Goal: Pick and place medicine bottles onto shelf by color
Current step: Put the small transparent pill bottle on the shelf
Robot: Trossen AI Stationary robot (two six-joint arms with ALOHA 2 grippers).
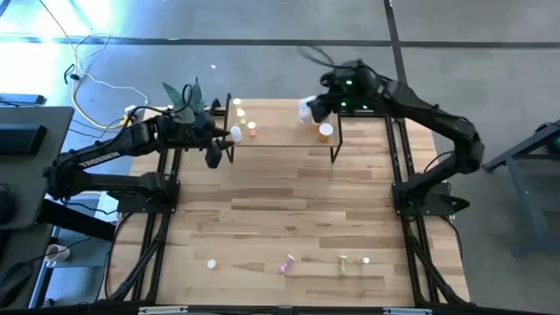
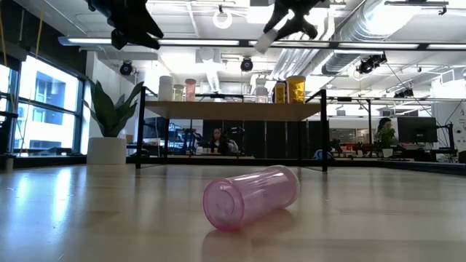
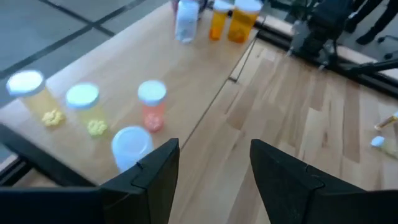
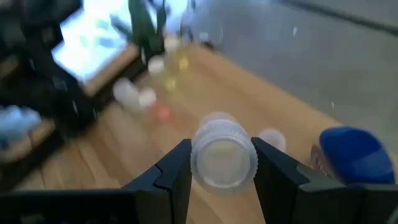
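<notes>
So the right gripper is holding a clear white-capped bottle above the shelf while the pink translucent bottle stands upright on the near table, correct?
Not quite: the pink translucent bottle lies on its side, as the low view shows. The right gripper does hold a clear white-capped bottle above the small light-wood shelf.

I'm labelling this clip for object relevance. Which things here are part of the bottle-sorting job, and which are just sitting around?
Job:
- shelf
- bottles on shelf
- orange bottles
- clear bottle in right gripper
- pink bottle lying on table
- yellow-green bottle
- left gripper, open, over shelf

Lying about:
- plant in white pot
- cables on floor
</notes>
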